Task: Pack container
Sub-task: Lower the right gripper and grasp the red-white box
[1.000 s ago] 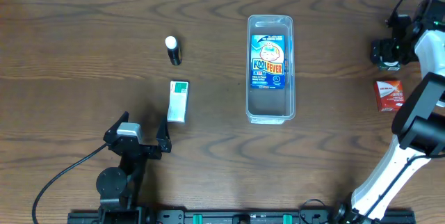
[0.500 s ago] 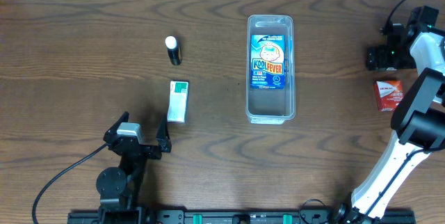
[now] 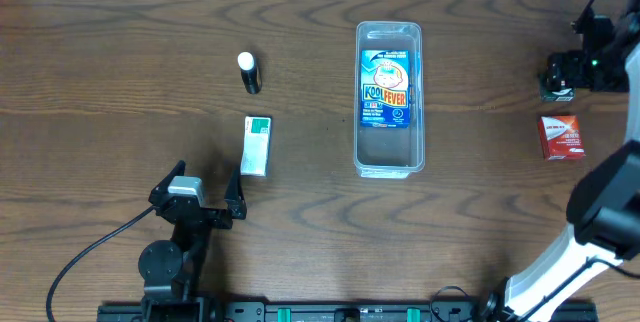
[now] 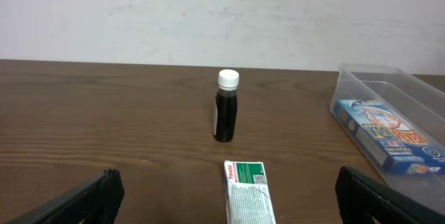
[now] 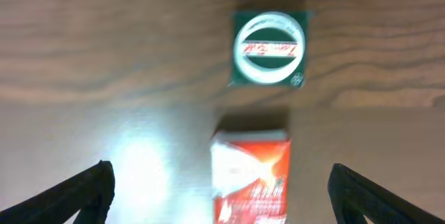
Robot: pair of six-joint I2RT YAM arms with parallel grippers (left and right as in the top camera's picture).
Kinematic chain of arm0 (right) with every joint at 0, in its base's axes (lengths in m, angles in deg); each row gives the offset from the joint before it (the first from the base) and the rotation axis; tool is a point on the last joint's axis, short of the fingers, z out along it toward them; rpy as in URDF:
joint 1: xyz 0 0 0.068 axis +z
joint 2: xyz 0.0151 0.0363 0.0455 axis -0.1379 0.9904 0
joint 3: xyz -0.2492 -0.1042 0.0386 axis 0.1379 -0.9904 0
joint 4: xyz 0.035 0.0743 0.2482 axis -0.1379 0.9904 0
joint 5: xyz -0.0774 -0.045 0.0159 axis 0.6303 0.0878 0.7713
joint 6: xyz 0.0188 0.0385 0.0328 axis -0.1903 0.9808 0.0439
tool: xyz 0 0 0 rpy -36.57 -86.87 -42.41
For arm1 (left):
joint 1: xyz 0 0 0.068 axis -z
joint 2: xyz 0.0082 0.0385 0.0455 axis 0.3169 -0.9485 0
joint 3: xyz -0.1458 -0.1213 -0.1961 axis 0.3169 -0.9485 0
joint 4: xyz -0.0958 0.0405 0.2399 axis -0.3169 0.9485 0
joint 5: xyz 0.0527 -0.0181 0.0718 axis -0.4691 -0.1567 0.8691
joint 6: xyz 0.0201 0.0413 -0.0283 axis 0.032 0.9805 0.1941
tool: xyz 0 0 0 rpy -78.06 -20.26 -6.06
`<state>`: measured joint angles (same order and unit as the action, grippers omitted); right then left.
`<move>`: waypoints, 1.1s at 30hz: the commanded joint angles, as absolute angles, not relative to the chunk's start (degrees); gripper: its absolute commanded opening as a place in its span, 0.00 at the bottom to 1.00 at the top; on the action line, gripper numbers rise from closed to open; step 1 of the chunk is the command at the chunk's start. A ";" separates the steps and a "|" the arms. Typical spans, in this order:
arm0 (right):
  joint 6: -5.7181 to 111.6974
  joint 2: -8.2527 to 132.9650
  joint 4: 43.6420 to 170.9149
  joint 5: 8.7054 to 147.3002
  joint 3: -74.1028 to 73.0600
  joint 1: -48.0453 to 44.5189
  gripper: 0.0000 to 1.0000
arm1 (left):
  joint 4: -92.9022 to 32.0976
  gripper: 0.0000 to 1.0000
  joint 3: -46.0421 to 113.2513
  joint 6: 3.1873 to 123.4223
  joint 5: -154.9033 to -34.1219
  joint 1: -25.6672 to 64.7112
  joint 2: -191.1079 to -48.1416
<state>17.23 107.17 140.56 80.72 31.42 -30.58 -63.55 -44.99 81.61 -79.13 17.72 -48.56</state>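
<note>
The clear, long container [image 3: 389,162] stands right of the table's middle with a blue Kool Fever box [image 3: 385,87] lying in it; its far end also shows in the left wrist view [image 4: 389,81]. My left gripper [image 3: 200,195] rests open near the front edge. Ahead of it [image 4: 226,200] lie a green-and-white box [image 4: 247,189] and an upright dark bottle with a white cap [image 4: 225,109]. My right gripper [image 3: 578,67] hovers open at the far right over a red box [image 5: 252,172] and a green square box with a white ring [image 5: 268,49]. Nothing sits between its fingers [image 5: 221,193].
Overhead, the bottle [image 3: 248,72] and green-and-white box [image 3: 257,145] sit left of the container, and the red box [image 3: 561,136] lies near the right edge. A black cable [image 3: 90,252] trails from the left gripper. A pale wall stands behind the table.
The right arm has swung, carrying its gripper a little to the right and up. The left arm and all objects are unmoved.
</note>
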 commanded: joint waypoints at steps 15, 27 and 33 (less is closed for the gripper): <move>20.38 106.98 144.45 88.59 22.55 -31.19 0.99 | -61.71 0.98 -46.04 82.18 -79.76 17.37 -48.21; 17.49 107.00 135.51 90.45 13.85 -35.61 0.99 | -61.71 0.98 -46.04 82.18 -79.74 17.37 -48.21; 14.08 107.37 133.93 87.65 13.41 -36.35 0.99 | -61.71 0.98 -46.04 82.18 -79.74 17.37 -48.21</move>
<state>16.73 106.54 134.33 89.44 13.98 -36.44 -63.55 -44.99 81.61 -79.13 17.72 -48.56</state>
